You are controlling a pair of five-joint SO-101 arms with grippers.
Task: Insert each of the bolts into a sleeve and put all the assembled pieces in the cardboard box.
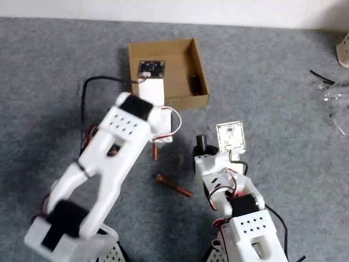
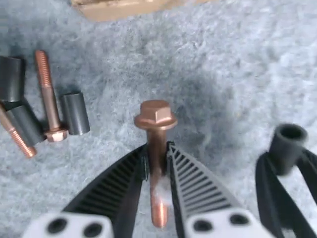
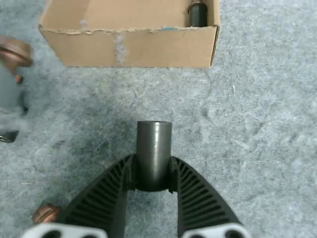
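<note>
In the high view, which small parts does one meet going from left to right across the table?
held bolt in the left hand → loose bolt on the table → sleeve in the right hand

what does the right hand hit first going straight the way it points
Probably the near wall of the cardboard box, with the sleeve in the right hand touching first; bare carpet lies between.

Copper-toned metal, smooth with a soft sheen: bolt (image 2: 156, 119); dark grey, smooth and matt, material uncertain: sleeve (image 3: 154, 148). Brown paperboard, matt, ragged along the top edge: cardboard box (image 3: 129, 47); grey cloth, fuzzy and rough like felt: table cover (image 1: 272, 82). Black matt plastic, ribbed: fingers (image 2: 119, 183) of the left gripper (image 2: 157, 148); white smooth plastic: arm shells (image 1: 109, 153).
</note>
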